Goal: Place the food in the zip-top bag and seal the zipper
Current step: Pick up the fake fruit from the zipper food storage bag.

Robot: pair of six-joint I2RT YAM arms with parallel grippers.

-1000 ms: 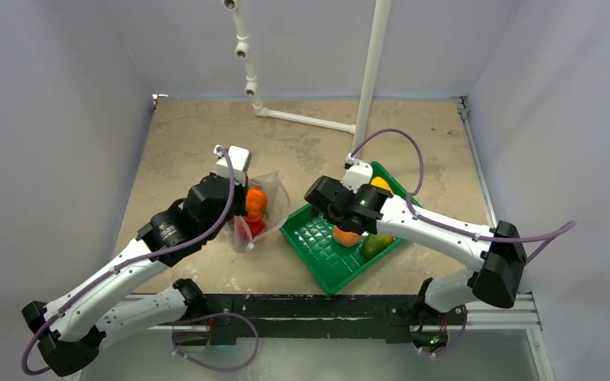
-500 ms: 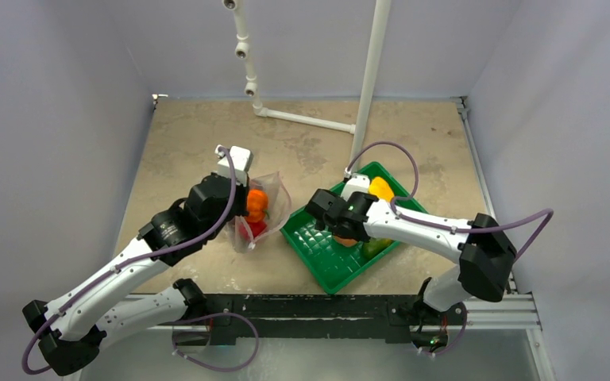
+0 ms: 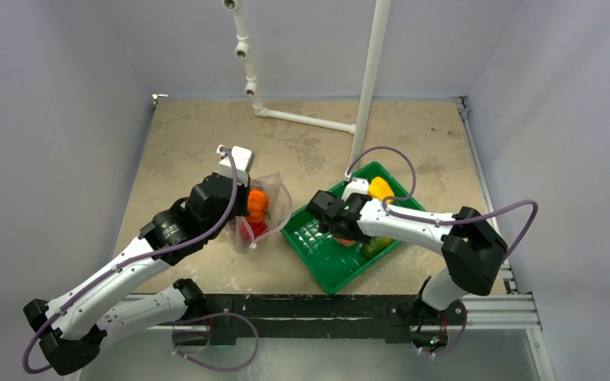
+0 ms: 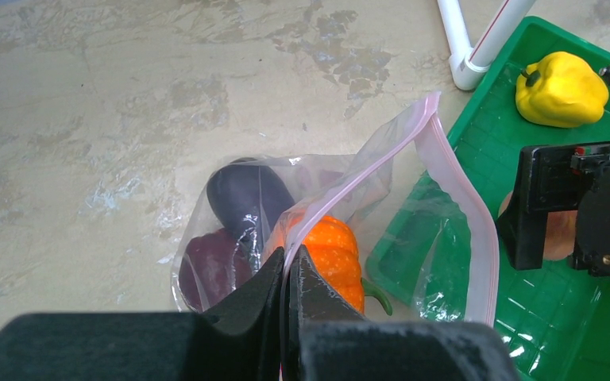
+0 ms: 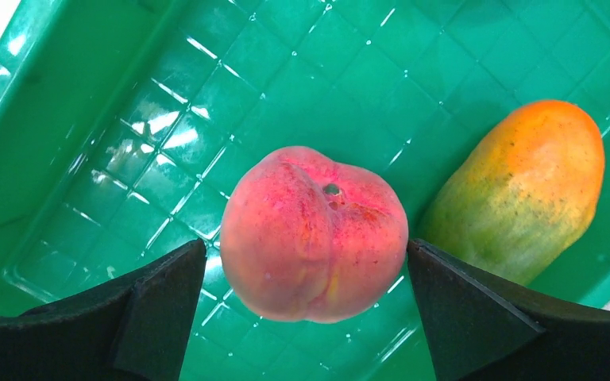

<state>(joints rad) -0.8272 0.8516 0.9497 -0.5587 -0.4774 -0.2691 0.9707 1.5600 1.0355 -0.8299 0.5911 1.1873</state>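
Three views. From above: noted mottled tan table (image 3: 183,135), pale walls (image 3: 48,79), white pipe frame (image 3: 376,63) at twelve o'clock, green tray (image 3: 330,266) at four. Left wrist: found left gripper (image 4: 287,258) clamped on zip-top bag (image 4: 437,230) at its zipper (image 4: 476,202), eggplant (image 4: 246,194) and orange fruit (image 4: 333,254) inside, yellow pepper (image 4: 560,89) at two o'clock. Right wrist: saw right gripper (image 5: 306,254) spread wide, flanking peach (image 5: 314,230); mango (image 5: 524,186) at three.
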